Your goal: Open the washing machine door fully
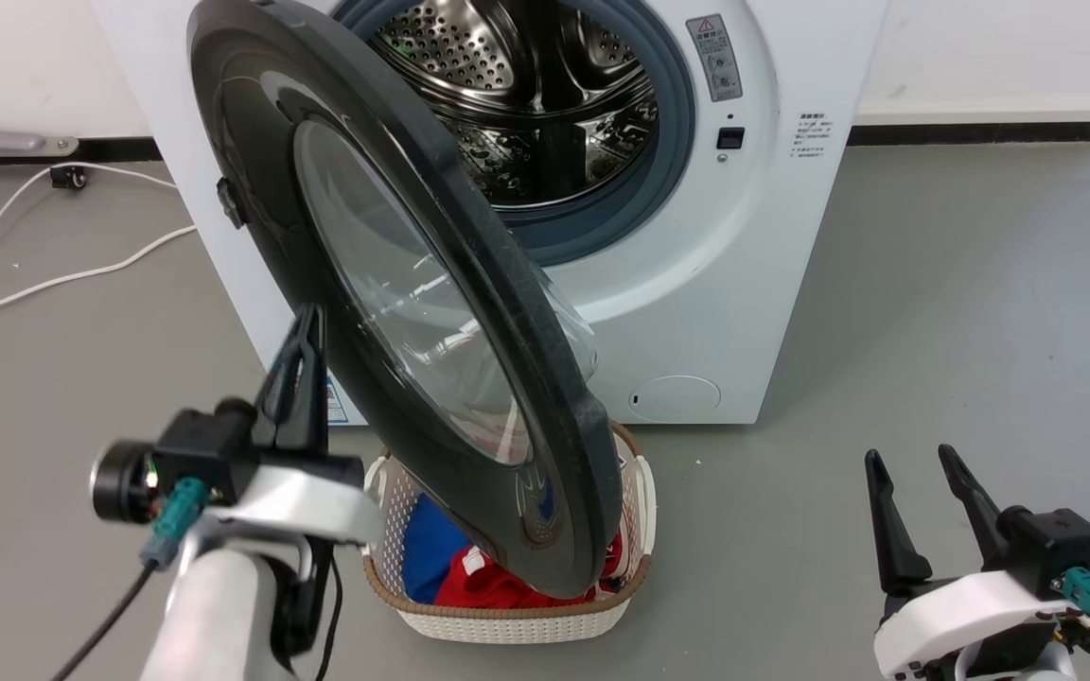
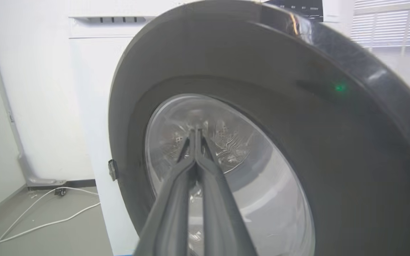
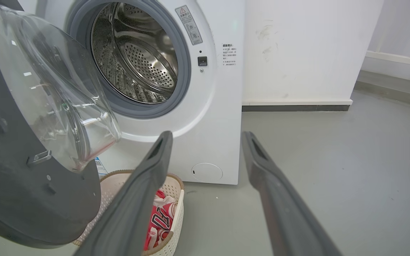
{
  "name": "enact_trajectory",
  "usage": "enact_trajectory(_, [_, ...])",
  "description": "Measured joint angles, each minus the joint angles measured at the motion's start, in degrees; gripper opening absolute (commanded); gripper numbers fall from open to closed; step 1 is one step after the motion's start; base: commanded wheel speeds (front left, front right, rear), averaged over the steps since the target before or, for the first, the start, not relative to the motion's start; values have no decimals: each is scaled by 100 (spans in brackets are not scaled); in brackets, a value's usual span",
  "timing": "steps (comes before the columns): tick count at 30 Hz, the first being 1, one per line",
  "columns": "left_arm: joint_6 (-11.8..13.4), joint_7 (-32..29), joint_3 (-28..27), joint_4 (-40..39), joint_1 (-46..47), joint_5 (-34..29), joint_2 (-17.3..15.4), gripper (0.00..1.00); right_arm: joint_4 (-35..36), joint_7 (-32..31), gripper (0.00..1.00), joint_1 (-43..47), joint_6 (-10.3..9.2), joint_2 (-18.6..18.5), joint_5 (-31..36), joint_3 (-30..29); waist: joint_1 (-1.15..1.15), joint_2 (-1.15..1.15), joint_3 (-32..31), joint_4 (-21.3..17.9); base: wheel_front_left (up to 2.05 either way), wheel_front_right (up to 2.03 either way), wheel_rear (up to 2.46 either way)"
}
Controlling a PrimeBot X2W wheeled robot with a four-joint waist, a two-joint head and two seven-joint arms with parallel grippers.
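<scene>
The large round glossy black washing machine door (image 1: 384, 284) with its clear bulging glass window stands roughly half open. It hangs from a hinge on the 9 o'clock side of the big white front-loading washing machine (image 1: 696, 265). In the head view its free edge reaches down to 6 o'clock, above a white woven laundry basket (image 1: 507, 619).

The step in hand is the swing itself, and the door is well short of fully open. In the head view the door shows nearly edge-on, its long axis running from 11 o'clock to 6 o'clock. The outer face points toward 8 o'clock and the glass bowl toward 2 o'clock, across the bare perforated steel drum (image 1: 526, 85).

The left gripper (image 1: 307, 326) is at 8 o'clock with its fingers pressed together and holding nothing. Its tips are close to the outer face, possibly touching the window (image 2: 195, 131); the blur leaves that unclear. The right gripper (image 1: 909, 454) rests at 4 o'clock, fingers spread apart and empty, well clear of the door.

The door has to travel on toward 9 o'clock, the side where the left gripper sits. The next move probably calls for drawing the rim that way, or clearing that arm and pushing from the bowl side.
</scene>
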State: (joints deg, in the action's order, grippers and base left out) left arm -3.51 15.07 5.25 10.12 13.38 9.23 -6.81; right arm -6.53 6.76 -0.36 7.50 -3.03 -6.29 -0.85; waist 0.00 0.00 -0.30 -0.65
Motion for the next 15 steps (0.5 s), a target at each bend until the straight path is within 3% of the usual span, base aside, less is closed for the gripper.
enact_trajectory(15, [74, -316, 375, -2043, 1127, -421, -98, 0, 57, -16, 100, -23, 0, 1, -5, -22, 0, 0, -59, -23, 0, 0, 0])
